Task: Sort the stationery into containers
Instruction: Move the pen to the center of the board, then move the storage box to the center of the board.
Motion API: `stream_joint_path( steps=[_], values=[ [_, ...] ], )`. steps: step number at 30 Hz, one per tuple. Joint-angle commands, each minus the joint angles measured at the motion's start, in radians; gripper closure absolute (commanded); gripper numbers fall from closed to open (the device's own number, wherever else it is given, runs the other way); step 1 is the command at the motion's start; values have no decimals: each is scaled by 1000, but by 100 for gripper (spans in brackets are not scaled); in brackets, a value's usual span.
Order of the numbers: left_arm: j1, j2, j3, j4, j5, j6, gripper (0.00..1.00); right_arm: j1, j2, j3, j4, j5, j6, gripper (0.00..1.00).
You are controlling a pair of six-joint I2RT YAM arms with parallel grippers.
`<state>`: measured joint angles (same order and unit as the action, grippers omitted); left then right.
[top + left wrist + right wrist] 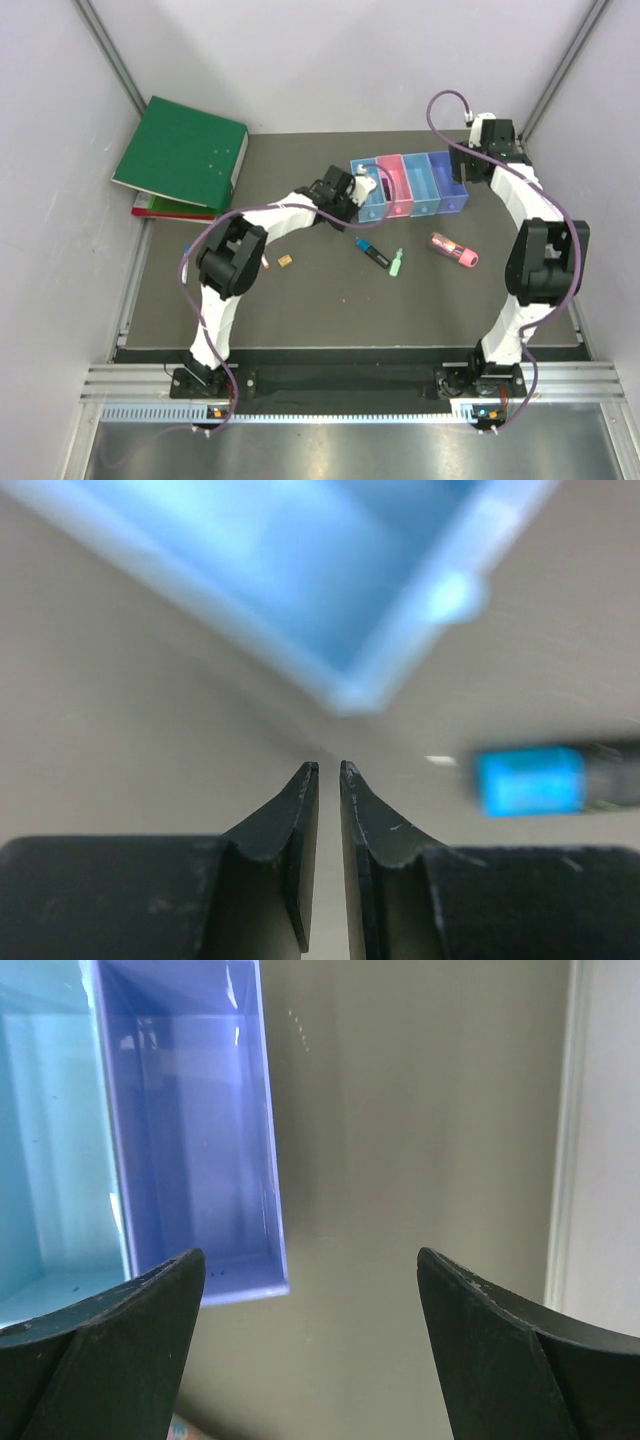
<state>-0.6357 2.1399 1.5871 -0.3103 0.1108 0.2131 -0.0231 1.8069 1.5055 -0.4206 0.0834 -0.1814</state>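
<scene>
**Left end effector at the first bin, stationery loose on the counter**

I see green binders [185, 155] stacked in the far left corner, well apart from the bins [425, 185]. My left arm [280, 212] lies across the near end of the first bin. The bins are translucent and joined in a row: light blue, pink, light blue, purple.

On the counter [330, 300] in front of them lie a black-blue marker [373, 252] and a green piece [396, 261] just beside it. A pink-red tube [454, 250] lies further right and a tiny orange piece [284, 262] further left.

The left end effector [328, 768] is almost closed, with only a slit between its jaws, and holds nothing. The right end effector [310, 1270] gapes wide and empty by the end of the purple bin [190, 1140].
</scene>
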Motion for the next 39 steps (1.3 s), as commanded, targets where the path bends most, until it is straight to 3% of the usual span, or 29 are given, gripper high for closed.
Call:
stream_joint_path(
  steps=[1, 12, 20, 26, 37, 39],
  values=[
    [50, -121, 62, -13, -102, -75, 80, -6, 54, 61, 49, 19, -3, 13],
    [50, -167, 132, -35, -105, -170, 74, -8, 157, 84, 95, 39, -15, 14],
    [51, -26, 258, -4, -164, -264, 57, -8, 189, 108, 106, 42, -15, 16],
    [51, 98, 361, -3, -157, -323, 50, -8, 200, 116, 111, 41, -15, 18],
    [51, 189, 430, 37, -163, -334, 51, -8, 238, 142, 112, 38, -16, 25],
    [51, 190, 429, 40, -166, -333, 51, -6, 246, 144, 112, 35, -16, 30]
  ],
)
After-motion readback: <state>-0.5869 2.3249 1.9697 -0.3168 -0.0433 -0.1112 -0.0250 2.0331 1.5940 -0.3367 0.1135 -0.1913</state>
